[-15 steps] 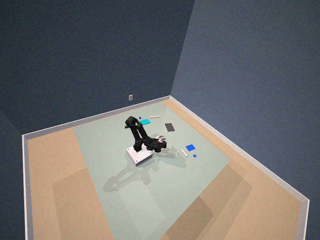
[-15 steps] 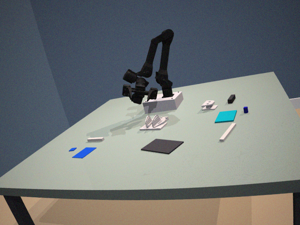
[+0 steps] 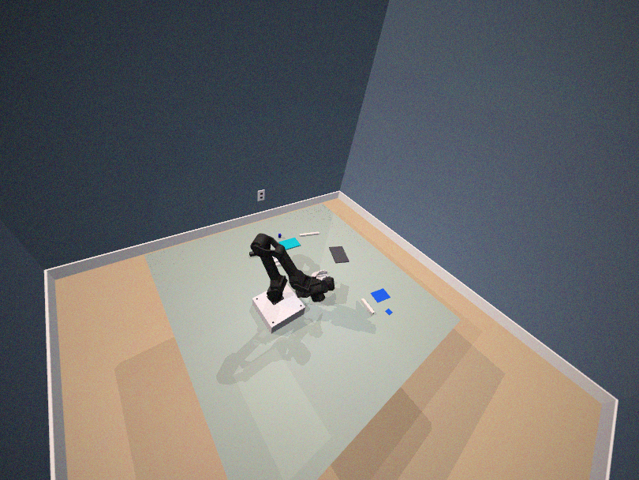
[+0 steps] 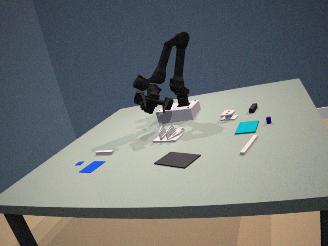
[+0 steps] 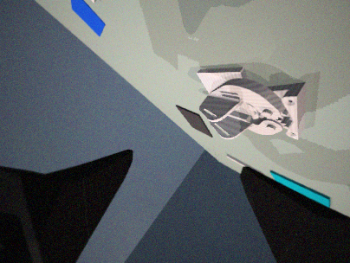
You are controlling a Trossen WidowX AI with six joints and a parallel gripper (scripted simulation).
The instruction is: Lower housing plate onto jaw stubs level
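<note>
Housing plate [image 3: 276, 260] [image 4: 225, 115] is, I judge, the small pale piece with round openings, raised over a small foot on the counter [image 3: 309, 387] [image 4: 211, 185] [image 5: 130, 43], well off to the left of my hand [image 3: 323, 290] [image 4: 154, 108] [image 5: 187, 163]. It is outside my close view. My hand is spread wide with nothing in its grasp, high over the counter, and the pale base [image 3: 320, 274] [image 4: 172, 139] [image 5: 294, 117] with the two jaws lies below it, nearer than the plate.

I expect the plate to be light and stiff, like hard plastic: it should not bend under a modest squeeze, though its thin edges could chip if knocked. Its smooth faces may let it slip or swivel, so I would take it by two opposite side edges, near the middle of its length, keeping my fingers off the openings and the underside. A grip at one end would likely let the other end droop, and it has to go down level on the stubs. A hard pinch seems needless.

I can read no brand, label or writing on the plate or on the base. The plate is too small in view to rule out fine marks.
</note>
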